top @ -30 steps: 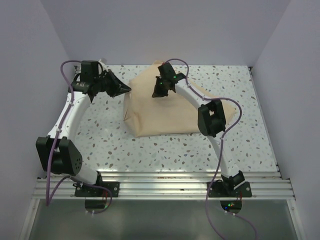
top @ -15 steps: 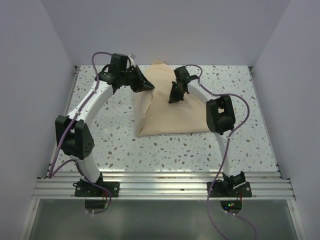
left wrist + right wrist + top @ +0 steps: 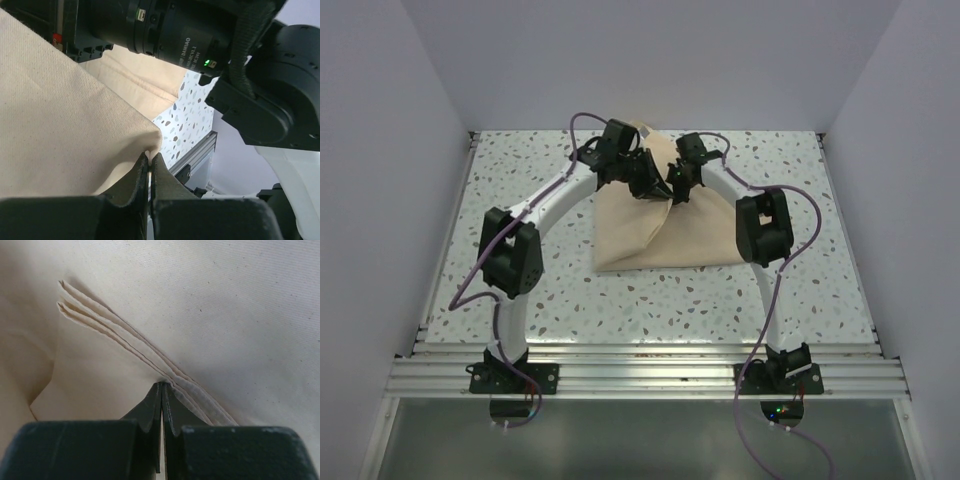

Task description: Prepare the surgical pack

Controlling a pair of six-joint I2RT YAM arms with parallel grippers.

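Left claw [image 3: 150, 160], right claw [image 3: 161, 387] pinch surgical pack [image 3: 660, 235] edges.

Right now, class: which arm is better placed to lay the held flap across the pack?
Probably the left: the left gripper pinches the flap's corner over the surgical pack; the right gripper only clamps hemmed edges there.

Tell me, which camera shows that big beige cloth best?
The top external view: it alone shows the cloth wrap nearly whole, lying on the speckled table. The left wrist view shows only a corner pinched in the left gripper; the right wrist view only hemmed edges pinched in the right gripper.
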